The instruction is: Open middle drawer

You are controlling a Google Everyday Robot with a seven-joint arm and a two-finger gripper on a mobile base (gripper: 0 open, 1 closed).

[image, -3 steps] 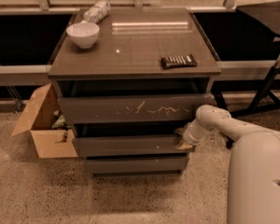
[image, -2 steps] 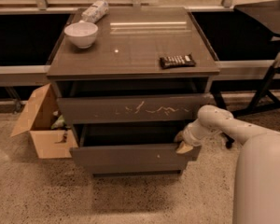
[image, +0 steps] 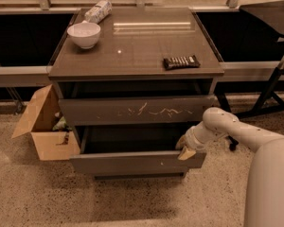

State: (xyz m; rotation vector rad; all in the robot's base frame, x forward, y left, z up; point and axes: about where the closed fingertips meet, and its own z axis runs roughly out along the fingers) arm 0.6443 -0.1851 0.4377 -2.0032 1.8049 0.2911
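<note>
The middle drawer [image: 132, 162] is a wide, plain dark grey-brown front, pulled out from the cabinet with its dark inside [image: 132, 138] showing. My gripper [image: 185, 147] is at the right end of the drawer's top edge. One tan finger [image: 181, 140] is inside the drawer and the other [image: 187, 154] lies on the outside of the front, so it is half open around the front panel. My white arm [image: 236, 129] reaches in from the right.
Above is the taller drawer front with white scratches [image: 137, 110], slightly out. On the cabinet top [image: 137, 41] stand a white bowl [image: 84, 34], a lying bottle [image: 97, 11] and a dark snack bar [image: 180, 62]. An open cardboard box [image: 42, 126] stands left; a black stand [image: 270, 91] stands right.
The middle drawer has slid further out toward the camera, showing more of its dark inside. My gripper has moved forward with its front edge.
</note>
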